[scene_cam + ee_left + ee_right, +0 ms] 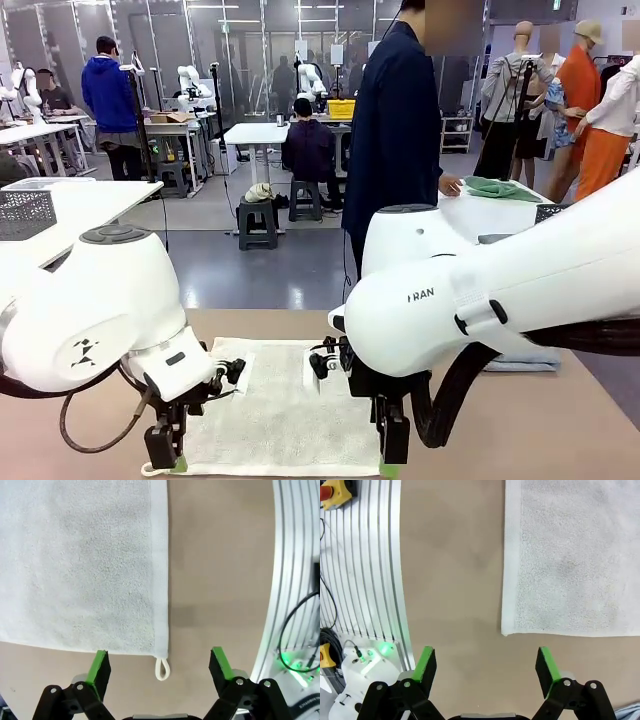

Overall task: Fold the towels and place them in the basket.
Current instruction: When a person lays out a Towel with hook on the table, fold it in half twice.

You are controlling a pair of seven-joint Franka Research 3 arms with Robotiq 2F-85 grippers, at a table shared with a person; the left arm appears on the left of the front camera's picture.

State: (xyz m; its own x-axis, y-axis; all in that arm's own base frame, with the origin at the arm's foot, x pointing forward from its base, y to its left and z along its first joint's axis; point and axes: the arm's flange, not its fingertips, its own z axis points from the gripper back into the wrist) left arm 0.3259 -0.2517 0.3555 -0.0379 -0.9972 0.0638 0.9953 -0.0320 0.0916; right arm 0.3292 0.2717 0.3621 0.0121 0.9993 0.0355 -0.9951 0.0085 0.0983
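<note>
**Cream towel (pixel 280 420) spread flat on the brown surface (pixel 560 430), with a tool at each near corner.**
The left tool (pixel 165 455), fingers apart and holding nothing, hangs at the towel's near corner on the left arm's side. In the left wrist view the corner loop (pixel 161 669) lies between its green pads (pixel 100 665). The right tool (pixel 392 445), also apart and empty, hangs at the towel's other near corner, which lies just ahead of its gap.

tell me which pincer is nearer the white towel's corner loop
Left. The left pincer hangs over the loop, which lies between its open jaws; the right pincer is by the towel's other near corner.
</note>
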